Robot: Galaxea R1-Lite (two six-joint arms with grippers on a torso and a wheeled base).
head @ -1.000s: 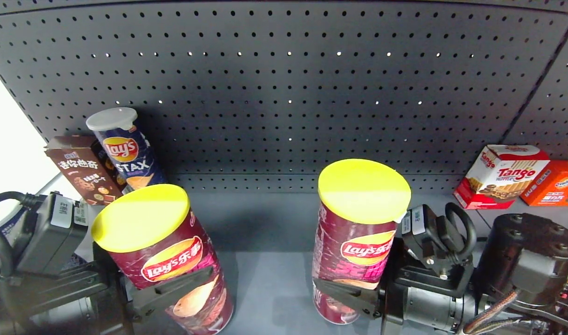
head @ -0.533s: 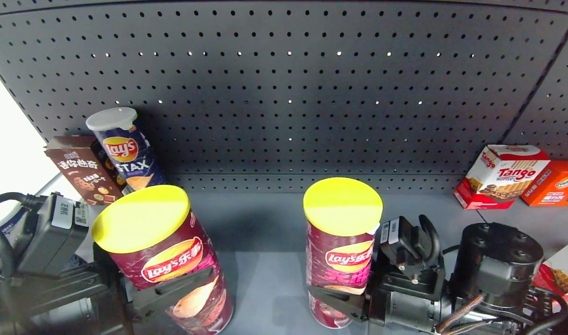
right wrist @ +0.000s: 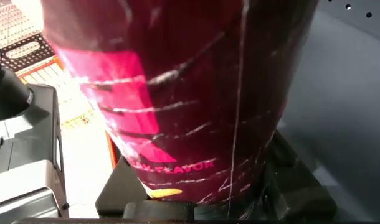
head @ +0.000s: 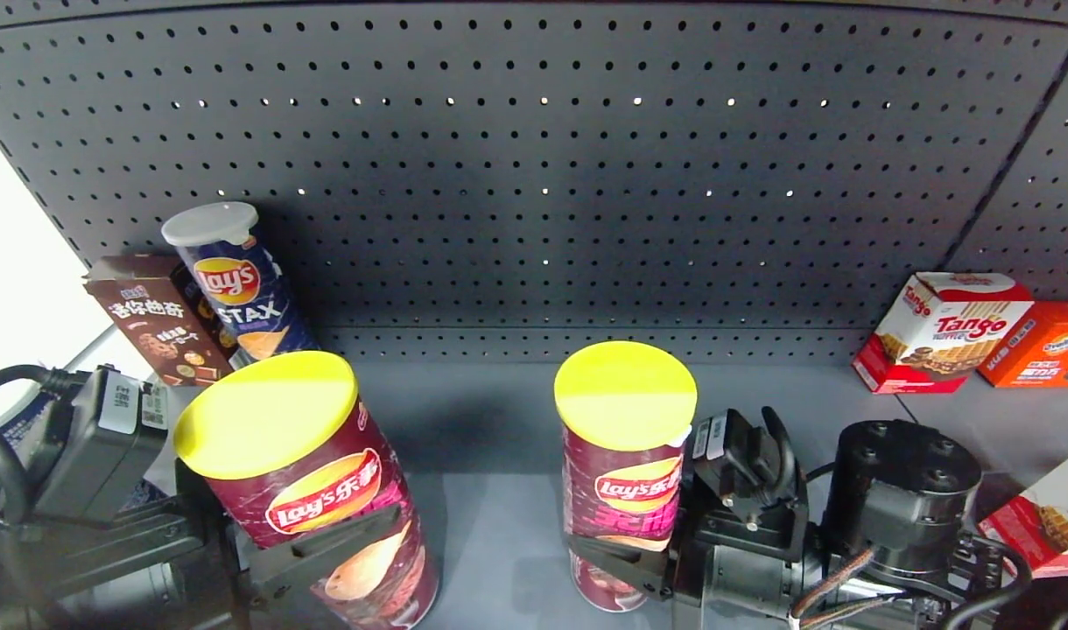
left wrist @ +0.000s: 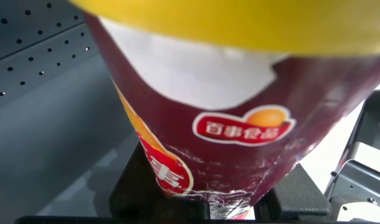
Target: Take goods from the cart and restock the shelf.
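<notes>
**Tools.** The left tool (head: 315, 547) is clenched on the left can (head: 280, 455). One dark finger crosses the can's lower body below the printed label. The can tilts, with its yellow lid leaning toward the robot's left and its base further right. The right tool (head: 617, 560) grasps the right can (head: 626, 455) low on its body, and this can stands nearly upright. Whether its base touches the shelf (head: 499, 525) cannot be told.

**Room.** Bare shelf floor lies between the two cans and runs back to the perforated back panel (head: 534, 219). At the left rear, a blue can (head: 236, 280) leans against the panel, and a brown box (head: 153, 315) sits just beside it. Both are near the left can's lid (the tightest spot on that side). At the right rear, a wafer box (head: 945, 332) touches an orange box (head: 1042, 346), and both are well apart from the right can. Another red box (head: 1042, 516) lies at the right edge, beyond the right arm.

**Views.** The left wrist view shows the white label patch on the left can's far side, and both fingers pressed against the can's lower body. The right wrist view shows a scuffed pink band on the right can, with patterned boxes behind it.
</notes>
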